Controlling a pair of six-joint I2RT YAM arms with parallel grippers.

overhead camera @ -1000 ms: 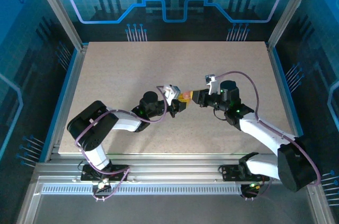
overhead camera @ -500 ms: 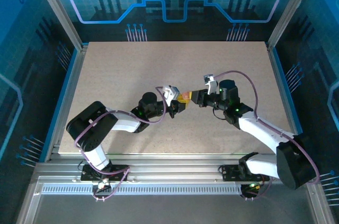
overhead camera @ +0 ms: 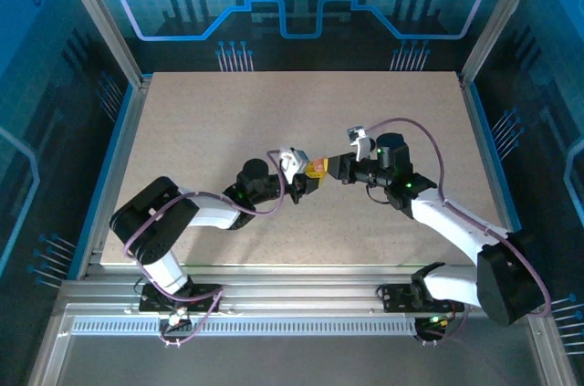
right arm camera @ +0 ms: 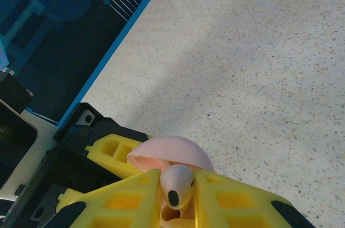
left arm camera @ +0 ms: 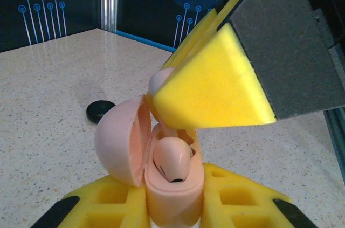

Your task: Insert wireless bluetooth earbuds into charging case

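My left gripper [left arm camera: 172, 209] is shut on a pink charging case [left arm camera: 173, 198] and holds it upright, its lid [left arm camera: 119, 142] swung open to the left. One pink earbud [left arm camera: 172, 159] sits in a socket of the case. My right gripper [right arm camera: 177, 198] is shut on a second pink earbud [right arm camera: 177, 184], pinched between its yellow fingers [right arm camera: 124, 201] right over the empty case socket. In the left wrist view that earbud [left arm camera: 159, 81] peeks out at the tip of the right finger [left arm camera: 215, 85]. From above, the two grippers [overhead camera: 304, 182] [overhead camera: 331, 168] meet at mid-table.
A small black puck [left arm camera: 100, 110] lies on the speckled table [overhead camera: 274, 112] beyond the case. Metal frame posts and blue panels surround the table. My left gripper's black body [right arm camera: 54, 171] sits close below the right fingers.
The right gripper with its earbud has edged slightly left and away, staying over the case. The left arm has shifted a little left. Both grips are unchanged.
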